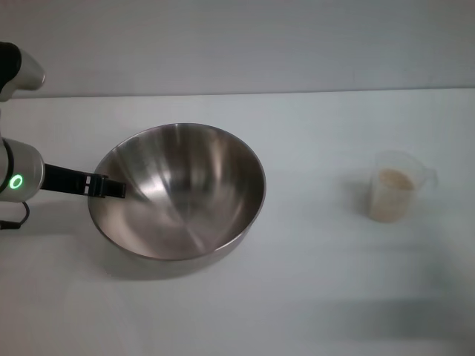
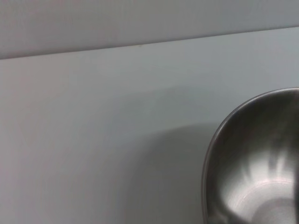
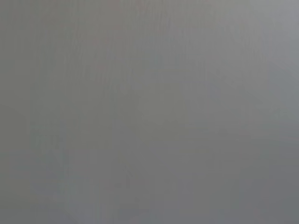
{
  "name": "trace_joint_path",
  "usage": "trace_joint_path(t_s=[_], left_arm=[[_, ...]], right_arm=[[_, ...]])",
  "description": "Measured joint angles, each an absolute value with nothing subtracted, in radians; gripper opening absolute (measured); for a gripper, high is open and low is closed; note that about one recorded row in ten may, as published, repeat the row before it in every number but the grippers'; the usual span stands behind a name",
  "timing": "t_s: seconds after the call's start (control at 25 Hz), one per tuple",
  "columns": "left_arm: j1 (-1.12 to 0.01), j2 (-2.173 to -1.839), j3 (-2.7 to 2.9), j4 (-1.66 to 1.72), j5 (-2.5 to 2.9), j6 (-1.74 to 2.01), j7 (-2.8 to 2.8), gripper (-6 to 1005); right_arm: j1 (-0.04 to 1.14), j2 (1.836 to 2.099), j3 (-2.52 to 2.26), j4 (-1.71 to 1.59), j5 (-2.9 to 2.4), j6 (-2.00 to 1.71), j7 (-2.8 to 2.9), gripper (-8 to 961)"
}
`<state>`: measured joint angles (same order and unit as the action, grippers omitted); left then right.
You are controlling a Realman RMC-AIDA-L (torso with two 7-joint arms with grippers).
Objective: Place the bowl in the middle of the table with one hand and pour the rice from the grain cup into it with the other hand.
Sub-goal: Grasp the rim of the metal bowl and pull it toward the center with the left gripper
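The steel bowl (image 1: 185, 194) stands left of the middle of the white table (image 1: 312, 297), tipped slightly so its shiny inside faces me. My left gripper (image 1: 111, 187) reaches in from the left and is starting to close on the bowl's left rim, one black finger lying over the edge. In the left wrist view only part of the bowl (image 2: 257, 163) shows, over bare table (image 2: 93, 140). The clear grain cup (image 1: 395, 185) stands upright at the right, about half full of pale rice (image 1: 392, 196), well apart from the bowl. My right gripper is out of view; its wrist view is plain grey.
A grey wall runs behind the table's far edge (image 1: 297, 93). Bare tabletop lies between the bowl and the cup and along the front.
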<state>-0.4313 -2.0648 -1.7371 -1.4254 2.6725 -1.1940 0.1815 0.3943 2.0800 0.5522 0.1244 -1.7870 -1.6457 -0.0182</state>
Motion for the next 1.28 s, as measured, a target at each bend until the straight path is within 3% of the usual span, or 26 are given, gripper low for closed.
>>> trace_joint_path(t_s=[0.2,0.44,1.0,1.28], left_arm=[[-0.436,-2.064,-1.74,-1.41,2.672,-1.192,0.182,699],[-0.437,-2.063,-1.739,-1.408,2.672,-1.19,0.184,436],[-0.459,-2.063,-1.733,-1.406,2.7,-1.196,0.184,115],[-0.461,-2.063,-1.738,-1.404,2.7,-1.195,0.184,92]], right_arm=[[0.394,2.08,0.552,0.127,-1.787,-1.646,-0.018,655],[0.395,2.08,0.552,0.127,-1.787,-1.646,-0.018,655],[0.398,2.08,0.552,0.124,-1.787,-1.649,-0.018,655],[0.399,2.08,0.552,0.124,-1.787,-1.649,-0.02,656]])
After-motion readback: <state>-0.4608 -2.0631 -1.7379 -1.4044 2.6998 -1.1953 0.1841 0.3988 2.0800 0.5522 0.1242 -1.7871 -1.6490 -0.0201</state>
